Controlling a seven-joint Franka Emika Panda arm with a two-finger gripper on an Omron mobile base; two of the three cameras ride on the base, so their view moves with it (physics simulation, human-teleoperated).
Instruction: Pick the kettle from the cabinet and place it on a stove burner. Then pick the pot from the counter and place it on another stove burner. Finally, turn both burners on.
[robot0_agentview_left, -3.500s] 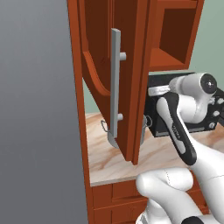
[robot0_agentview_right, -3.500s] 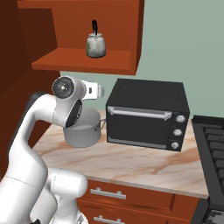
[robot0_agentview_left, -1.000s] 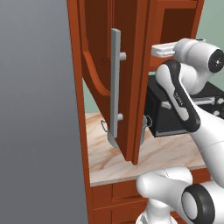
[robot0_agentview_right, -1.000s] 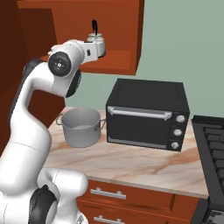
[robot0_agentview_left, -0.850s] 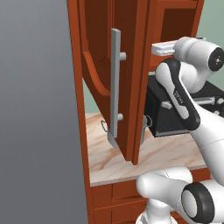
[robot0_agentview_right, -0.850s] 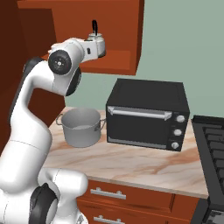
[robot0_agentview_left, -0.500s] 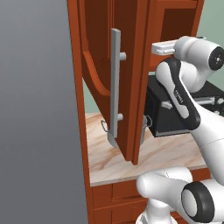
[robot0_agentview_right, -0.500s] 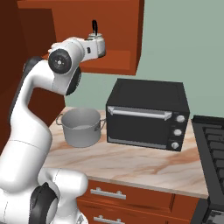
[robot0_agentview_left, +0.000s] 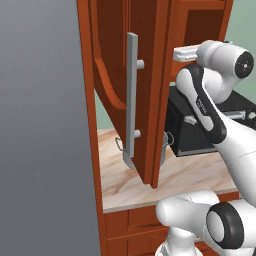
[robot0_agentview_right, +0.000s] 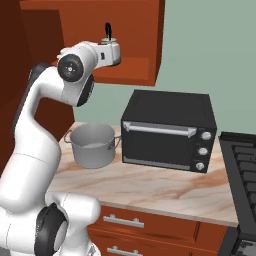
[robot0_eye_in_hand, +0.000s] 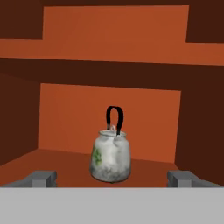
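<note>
Kettle (robot0_eye_in_hand: 111, 159) sits upright on the lower shelf of the open cabinet (robot0_agentview_right: 135, 70), black arched handle up, green leaf print on the side facing the hand camera. In the hand view it stands centred, ahead of and between the two fingers (robot0_eye_in_hand: 41, 178), not touching either.

Fingers spread wide, one at each lower corner of the hand view, the kettle between them on the shelf floor. Gripper (robot0_eye_in_hand: 112, 179) level with the shelf, pointed straight into the cabinet.

From the right base view: arm raised high, hand at the shelf's front edge, the kettle's black handle and lid showing just above the hand.

From the left base view: cabinet door (robot0_agentview_left: 127, 95) swung open toward the camera, long grey bar handle (robot0_agentview_left: 131, 100) vertical on it; the door hides most of the shelf.

Pot (robot0_agentview_right: 93, 145) on the marbled surface (robot0_agentview_right: 150, 187), below the cabinet, just left of the black toaster oven (robot0_agentview_right: 169, 130), close to it but apart. Lidless, upright.

Stove burners (robot0_agentview_right: 245, 170) at the far right edge of the right base view, beyond the toaster oven.
</note>
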